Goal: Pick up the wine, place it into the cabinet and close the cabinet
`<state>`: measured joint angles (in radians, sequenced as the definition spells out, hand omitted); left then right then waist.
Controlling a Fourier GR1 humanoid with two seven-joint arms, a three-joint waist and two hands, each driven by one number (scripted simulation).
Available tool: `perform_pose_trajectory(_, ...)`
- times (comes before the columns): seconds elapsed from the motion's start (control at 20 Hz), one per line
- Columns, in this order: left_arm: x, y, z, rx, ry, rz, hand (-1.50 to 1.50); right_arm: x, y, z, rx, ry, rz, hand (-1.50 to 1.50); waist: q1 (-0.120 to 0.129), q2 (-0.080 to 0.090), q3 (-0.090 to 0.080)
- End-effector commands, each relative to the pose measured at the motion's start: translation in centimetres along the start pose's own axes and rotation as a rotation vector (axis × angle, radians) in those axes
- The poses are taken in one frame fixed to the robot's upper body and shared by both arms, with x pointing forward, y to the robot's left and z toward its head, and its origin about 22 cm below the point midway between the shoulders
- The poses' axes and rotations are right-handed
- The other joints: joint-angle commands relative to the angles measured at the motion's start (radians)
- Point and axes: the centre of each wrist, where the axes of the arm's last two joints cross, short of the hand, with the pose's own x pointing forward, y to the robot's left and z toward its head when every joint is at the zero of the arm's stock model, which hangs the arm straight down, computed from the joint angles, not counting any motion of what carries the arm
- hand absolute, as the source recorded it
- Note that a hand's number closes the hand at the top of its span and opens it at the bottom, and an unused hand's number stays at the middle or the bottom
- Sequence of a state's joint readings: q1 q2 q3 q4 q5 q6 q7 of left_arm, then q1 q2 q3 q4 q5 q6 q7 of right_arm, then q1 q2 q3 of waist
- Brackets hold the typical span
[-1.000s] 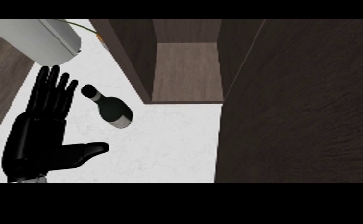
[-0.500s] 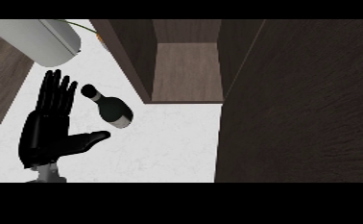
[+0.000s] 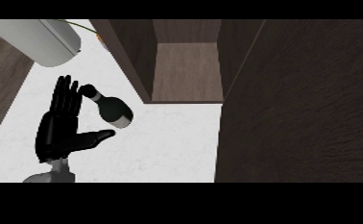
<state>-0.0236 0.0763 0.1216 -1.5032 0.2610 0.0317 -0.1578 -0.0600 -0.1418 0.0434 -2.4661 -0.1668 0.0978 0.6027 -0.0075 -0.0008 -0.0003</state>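
Nearest the lower edge, the robot's black left hand rises from its grey forearm with fingers straight and fairly close together, thumb stuck out to the side, holding nothing. Its fingertips reach up beside the neck of the dark glass wine bottle, very near or perhaps touching; which, I cannot tell. The bottle stands upright on the white speckled bench. The right hand shows nowhere. Beyond the bottle stands the dark brown wooden cabinet, its inside bare as far as can be seen, with its large dark door swung open at the right. A pale grey rounded object sits at the far left corner. By my judgement nothing is done yet: grasping, placing inside and closing the door all remain.
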Motion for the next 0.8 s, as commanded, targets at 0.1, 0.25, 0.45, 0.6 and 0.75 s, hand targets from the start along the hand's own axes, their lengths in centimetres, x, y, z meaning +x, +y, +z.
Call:
perform_pose_trajectory(0.1, -1.4, 0.9, 2.0, -0.030, 0.014, -0.012, -1.50, 2.8, 0.6, 2.7, 0.009, -0.065, -0.066, -1.50, 0.004, -0.002, 0.000)
perform_pose_trajectory(0.25, -1.9, 1.6, -0.5, -0.042, 0.029, 0.019, -1.50, 2.6, 0.2, 2.5, 0.039, -0.066, -0.072, -1.50, -0.001, 0.000, 0.000)
perform_pose_trajectory(0.45, -4.3, 1.3, 1.1, -0.053, 0.028, 0.030, -1.50, 2.4, 0.1, 1.7, 0.026, -0.066, -0.048, -1.50, 0.004, 0.000, 0.000)
perform_pose_trajectory(0.6, -5.4, 2.7, -0.3, -0.041, 0.027, 0.021, -1.50, 3.4, 1.5, 3.1, 0.040, -0.052, -0.059, -1.50, -0.003, 0.000, -0.001)
perform_pose_trajectory(0.75, -5.0, 1.0, -0.2, -0.047, 0.029, 0.021, -1.50, 2.3, 0.9, 2.3, 0.040, -0.054, -0.050, -1.50, 0.004, 0.000, 0.000)
